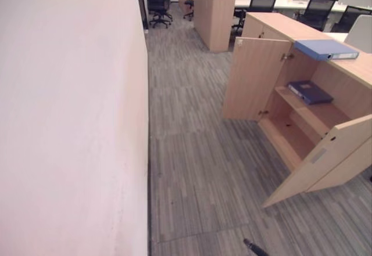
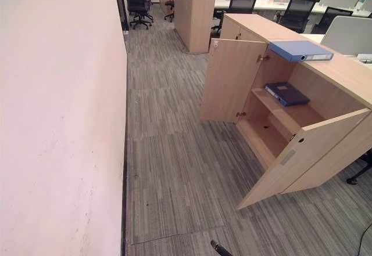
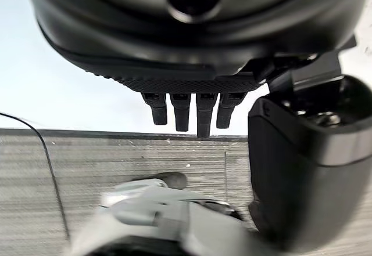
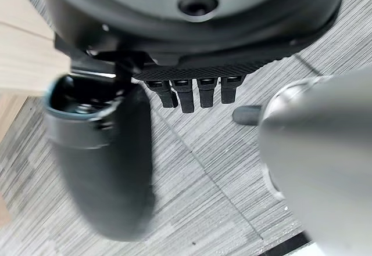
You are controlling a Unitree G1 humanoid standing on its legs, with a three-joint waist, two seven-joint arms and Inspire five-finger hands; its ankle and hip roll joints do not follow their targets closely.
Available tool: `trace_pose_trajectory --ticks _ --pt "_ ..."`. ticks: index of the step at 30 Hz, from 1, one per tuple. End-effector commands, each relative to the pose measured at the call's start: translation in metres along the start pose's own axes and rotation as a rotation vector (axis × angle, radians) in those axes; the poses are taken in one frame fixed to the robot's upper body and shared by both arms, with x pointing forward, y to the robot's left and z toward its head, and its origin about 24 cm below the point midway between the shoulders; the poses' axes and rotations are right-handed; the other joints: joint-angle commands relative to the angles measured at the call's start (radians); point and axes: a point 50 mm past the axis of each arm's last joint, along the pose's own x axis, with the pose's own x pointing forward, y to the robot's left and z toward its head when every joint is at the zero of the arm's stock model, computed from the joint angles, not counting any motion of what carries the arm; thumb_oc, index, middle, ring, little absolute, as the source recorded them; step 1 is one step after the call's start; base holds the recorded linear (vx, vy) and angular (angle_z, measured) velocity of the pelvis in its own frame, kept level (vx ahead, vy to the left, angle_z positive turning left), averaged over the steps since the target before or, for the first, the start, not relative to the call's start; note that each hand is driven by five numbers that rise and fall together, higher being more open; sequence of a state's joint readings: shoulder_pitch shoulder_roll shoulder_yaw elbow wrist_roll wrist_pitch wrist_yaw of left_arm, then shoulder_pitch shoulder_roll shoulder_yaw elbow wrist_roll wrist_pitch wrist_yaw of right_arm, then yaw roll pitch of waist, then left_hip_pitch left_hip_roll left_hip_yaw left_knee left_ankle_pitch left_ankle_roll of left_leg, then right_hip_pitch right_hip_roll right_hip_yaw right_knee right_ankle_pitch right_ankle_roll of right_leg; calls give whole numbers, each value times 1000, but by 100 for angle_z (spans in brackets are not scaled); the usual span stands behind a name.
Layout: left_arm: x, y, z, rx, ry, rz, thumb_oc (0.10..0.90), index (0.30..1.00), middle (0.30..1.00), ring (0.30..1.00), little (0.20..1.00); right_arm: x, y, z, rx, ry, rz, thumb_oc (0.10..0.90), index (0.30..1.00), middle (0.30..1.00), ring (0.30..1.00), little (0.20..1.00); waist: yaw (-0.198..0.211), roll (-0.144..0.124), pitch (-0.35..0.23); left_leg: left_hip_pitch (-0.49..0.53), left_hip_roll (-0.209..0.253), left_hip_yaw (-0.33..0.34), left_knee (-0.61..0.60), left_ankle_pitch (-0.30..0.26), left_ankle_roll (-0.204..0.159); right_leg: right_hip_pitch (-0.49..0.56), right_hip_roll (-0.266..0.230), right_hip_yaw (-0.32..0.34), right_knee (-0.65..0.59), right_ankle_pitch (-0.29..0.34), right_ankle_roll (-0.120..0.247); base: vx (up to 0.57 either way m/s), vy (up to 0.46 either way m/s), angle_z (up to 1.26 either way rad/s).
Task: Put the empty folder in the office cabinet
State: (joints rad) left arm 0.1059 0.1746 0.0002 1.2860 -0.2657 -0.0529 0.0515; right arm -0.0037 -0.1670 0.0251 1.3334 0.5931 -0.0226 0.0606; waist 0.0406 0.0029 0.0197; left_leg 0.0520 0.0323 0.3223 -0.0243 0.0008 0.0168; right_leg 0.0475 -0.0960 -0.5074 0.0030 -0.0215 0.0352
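Grey striped carpet (image 1: pixel 192 169) is seen closest to the head camera, with a pale wall (image 1: pixel 70 116) running along the robot's left side. Beyond the carpet, to the right, a light wooden office cabinet (image 2: pixel 325 70) is stood with both doors (image 2: pixel 229 82) swung wide open. On its upper shelf (image 2: pixel 302 115) a dark blue folder (image 2: pixel 286 93) is laid flat, and a lighter blue folder (image 2: pixel 299 50) is laid flat on the cabinet's top (which of the two is the empty one cannot be told). Further back, a second wooden cabinet (image 1: pixel 214 15), white desks (image 1: pixel 285 3) and black office chairs (image 1: pixel 158 0) are seen.

In the left wrist view, the left hand (image 3: pixel 192 82) is held above the carpet near the wall's foot, its fingers (image 3: pixel 203 114) hanging fairly straight and relaxed, nothing grasped or touched. In the right wrist view, the right hand (image 4: pixel 192 76) is likewise released, its fingers (image 4: pixel 186 96) loose over bare carpet, nothing held, with wood of the cabinet beside it.
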Motion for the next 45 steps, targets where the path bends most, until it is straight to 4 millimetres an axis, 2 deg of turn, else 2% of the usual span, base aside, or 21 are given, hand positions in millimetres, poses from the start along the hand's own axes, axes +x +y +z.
trace_pose_trajectory --ticks 1,13,17,21,26,27,29,34,36,37,40,45 --pt "1 -1 2 1 5 -39 800 900 900 900 900 1 1 13 4 -20 5 800 900 900 900 900 13 -9 21 39 9 33 -63 3 -72 60 -23 -39 -90 68 78 12 11 -4" --pt "0 -1 -9 -43 67 -70 800 900 900 900 900 1 0 15 -34 -9 17 800 900 900 900 900 3 -7 15 46 10 34 -63 -3 -70 64 -21 -30 -90 71 77 5 5 -2" --pt "1 -2 1 -168 23 -52 800 900 900 900 900 1 1 14 -13 -10 15 800 900 900 900 900 7 -10 12 48 8 29 -63 -3 -71 67 -22 -34 -90 69 76 0 0 0" --pt "2 -5 21 -304 -67 -69 800 900 900 900 900 2 5 12 -14 -4 34 800 900 900 900 900 20 -18 14 46 8 18 -63 0 -72 74 -22 -42 -90 66 76 -8 -10 3" --pt "2 -8 35 -305 -133 -80 800 900 900 900 900 2 5 11 2 -7 27 800 900 900 900 900 24 -22 16 47 9 14 -63 0 -72 77 -22 -46 -90 66 76 -7 -4 2" --pt "0 -8 48 -258 -198 -75 800 900 900 900 900 2 2 10 -26 -3 0 800 900 900 900 900 28 -24 16 47 9 13 -63 0 -72 79 -22 -48 -90 66 76 0 0 0" --pt "0 -5 49 -207 -215 -38 800 900 900 900 900 1 0 10 -63 -6 -39 800 900 900 900 900 33 -27 16 49 8 11 -63 0 -72 83 -21 -50 -90 65 76 -3 -9 2" --pt "2 -3 42 -179 -171 -17 800 900 900 900 900 2 1 11 0 -10 -59 800 900 900 900 900 30 -27 16 54 8 14 -63 -3 -72 86 -21 -44 -90 65 76 0 -7 3" --pt "2 -3 18 -260 -54 -53 800 900 900 900 900 2 1 12 106 -25 -34 800 900 900 900 900 13 -19 15 59 9 22 -63 -6 -72 85 -20 -35 -90 66 76 16 6 -6" --pt "2 -3 18 -261 -54 -53 800 900 900 900 900 2 1 12 106 -25 -34 800 900 900 900 900 13 -19 15 59 9 23 -63 -6 -72 85 -20 -35 -90 66 76 16 8 -9" --pt "0 0 -8 -319 65 -59 800 900 900 900 900 1 -3 13 210 -32 -29 800 900 900 900 900 -9 -7 10 67 9 33 -63 -12 -72 84 -19 -24 -90 67 75 36 16 -6" --pt "-2 4 -19 -261 118 -45 800 900 900 900 900 1 -7 16 177 -36 -43 800 900 900 900 900 -21 0 8 70 9 38 -63 -13 -72 84 -19 -18 -90 68 73 30 -5 -9"
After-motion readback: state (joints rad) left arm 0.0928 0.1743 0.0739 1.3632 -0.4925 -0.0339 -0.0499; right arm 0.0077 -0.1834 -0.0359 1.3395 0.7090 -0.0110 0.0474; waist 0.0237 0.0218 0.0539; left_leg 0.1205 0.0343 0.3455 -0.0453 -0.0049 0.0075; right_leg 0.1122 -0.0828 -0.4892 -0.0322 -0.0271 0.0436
